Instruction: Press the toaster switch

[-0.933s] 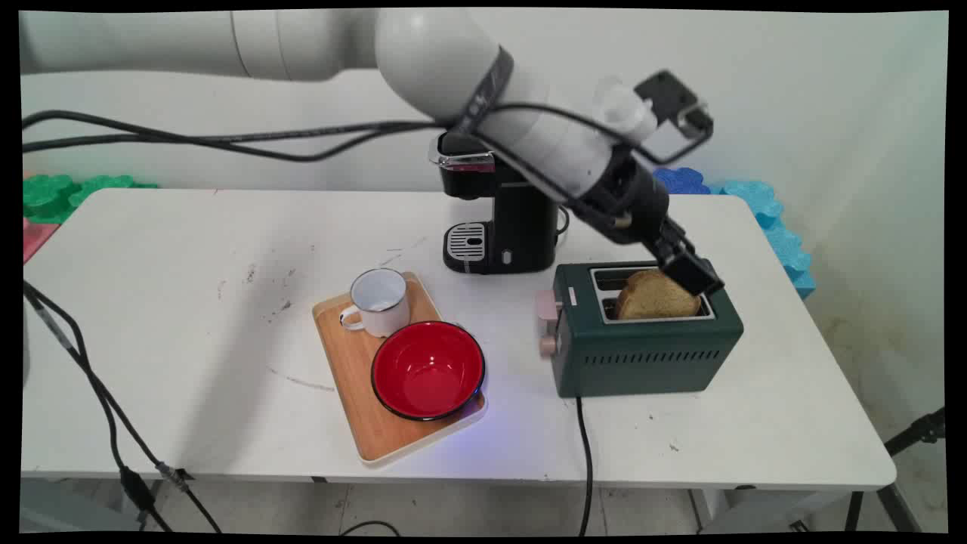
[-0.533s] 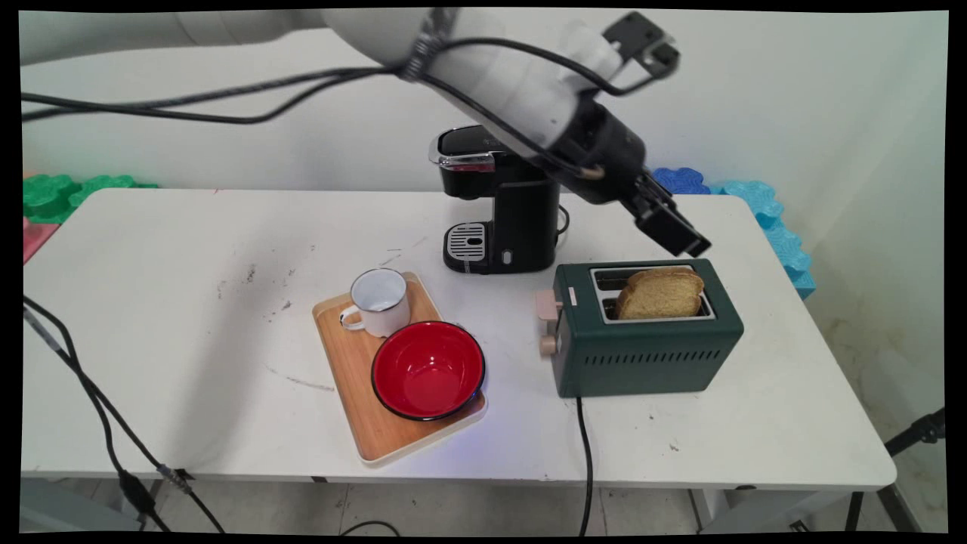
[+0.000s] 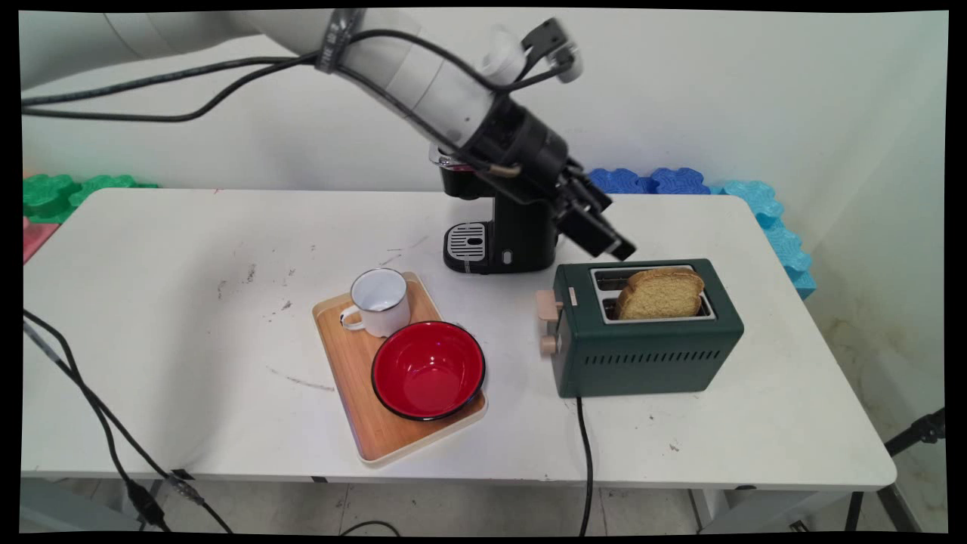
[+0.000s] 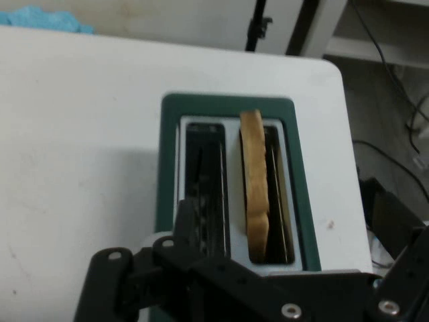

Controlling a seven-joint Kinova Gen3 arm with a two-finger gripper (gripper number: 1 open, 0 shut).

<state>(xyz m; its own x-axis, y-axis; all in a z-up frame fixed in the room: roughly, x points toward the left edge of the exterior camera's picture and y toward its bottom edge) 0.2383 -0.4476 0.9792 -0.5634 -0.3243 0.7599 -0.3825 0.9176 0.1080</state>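
Main view
- Gripper (image 3: 608,240): hangs in mid-air right of centre, tilted down to the right; spread apart with nothing between its fingers.
- Nearest thing: the dark green toaster (image 3: 642,355), just below and to the right of the gripper, not touching it.
- Slice of toast (image 3: 661,293): stands upright in the toaster's front slot, its top poking out; clear of the gripper.
- Toaster front: a pale lever (image 3: 545,304) and a knob (image 3: 548,346) sit on its left end, and a black cord (image 3: 585,461) runs from it down to the bottom edge.
- Coffee machine (image 3: 502,234): black, behind the gripper near centre, partly covered by the arm.
- Tray (image 3: 355,378): wooden, lower centre, well left of the toaster.
- On the tray: a white mug (image 3: 378,301) at the upper end and a red bowl (image 3: 427,370) at the lower end, just beside each other.
- Table (image 3: 151,302): white and scuffed, carrying all of this.
- Foam mats: blue (image 3: 763,200) at the upper right, green (image 3: 53,193) at the far left.

Hand view
- Gripper (image 4: 285,201): black linkage fills the bottom edge; one finger (image 4: 182,221) rises at lower left, the other at far right, wide apart.
- Toaster (image 4: 167,168): centre of the frame, seen from above.
- Slice of toast (image 4: 253,174): on edge in the right-hand slot.
- Left-hand slot (image 4: 204,181): dark inside.
- Table (image 4: 74,134): white surface across the left.
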